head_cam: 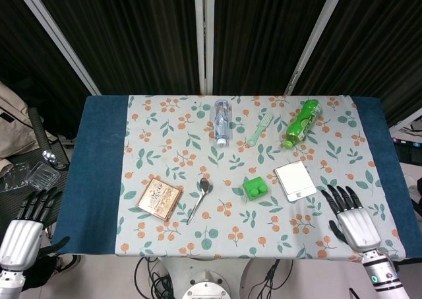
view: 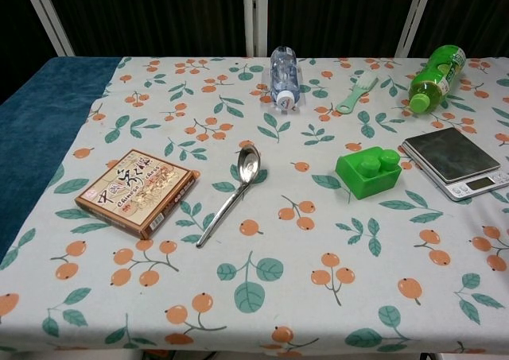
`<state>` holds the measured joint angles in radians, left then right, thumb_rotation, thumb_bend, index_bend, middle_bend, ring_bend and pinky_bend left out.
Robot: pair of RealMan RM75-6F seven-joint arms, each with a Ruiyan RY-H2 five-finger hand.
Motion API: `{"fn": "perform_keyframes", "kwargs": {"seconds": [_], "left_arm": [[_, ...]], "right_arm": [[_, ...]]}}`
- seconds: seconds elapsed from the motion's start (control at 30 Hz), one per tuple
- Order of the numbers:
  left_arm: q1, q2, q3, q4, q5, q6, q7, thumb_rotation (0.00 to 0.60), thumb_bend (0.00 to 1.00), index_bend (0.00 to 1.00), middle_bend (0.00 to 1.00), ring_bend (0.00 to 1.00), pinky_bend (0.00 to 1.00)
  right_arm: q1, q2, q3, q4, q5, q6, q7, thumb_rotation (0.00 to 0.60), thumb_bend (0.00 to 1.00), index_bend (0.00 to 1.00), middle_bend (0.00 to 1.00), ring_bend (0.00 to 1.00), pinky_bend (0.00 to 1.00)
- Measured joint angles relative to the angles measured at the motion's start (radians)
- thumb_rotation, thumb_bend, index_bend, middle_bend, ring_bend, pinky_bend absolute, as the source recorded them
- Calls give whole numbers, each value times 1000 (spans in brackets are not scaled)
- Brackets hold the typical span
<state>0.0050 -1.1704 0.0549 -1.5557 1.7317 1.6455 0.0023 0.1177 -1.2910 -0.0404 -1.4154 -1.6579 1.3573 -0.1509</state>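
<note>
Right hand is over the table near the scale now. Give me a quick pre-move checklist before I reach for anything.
1. Right hand holds nothing, fingers apart: ok.
2. Left hand clear of the table, off its left edge, holding nothing: ok.
3. Scale lies flat with nothing on its plate: ok.
4. Nothing lies between the right hand and the scale: ok.
5. Green block sits close beside the scale, apart from it; wide sweeps may bump it: ok.
6. Right hand's height above the cloth: cannot tell; the chest view does not show it.
</note>
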Motion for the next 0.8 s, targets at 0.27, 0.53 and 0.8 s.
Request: {"fn": "perform_keyframes", "kwargs": {"seconds": [0.27,0.53,0.8], "left_arm": [[4,0,2,9,-7,2,-12,600,58,26,26,0,0],[7,-7,2,25,-12,6,-30,600,57,26,27,0,0],[10,-12,5,43,-15,9,-47,600,57,26,27,0,0]], "right_arm": [[81,-89,1,-11,5,-132,-111,600,630,0,96,0,0],[116,-133,9,-16,28,-169,-153,600,703,0,172,0,0],[125,-150,4,3,58,-187,-159,600,717,0,201,0,0]]}}
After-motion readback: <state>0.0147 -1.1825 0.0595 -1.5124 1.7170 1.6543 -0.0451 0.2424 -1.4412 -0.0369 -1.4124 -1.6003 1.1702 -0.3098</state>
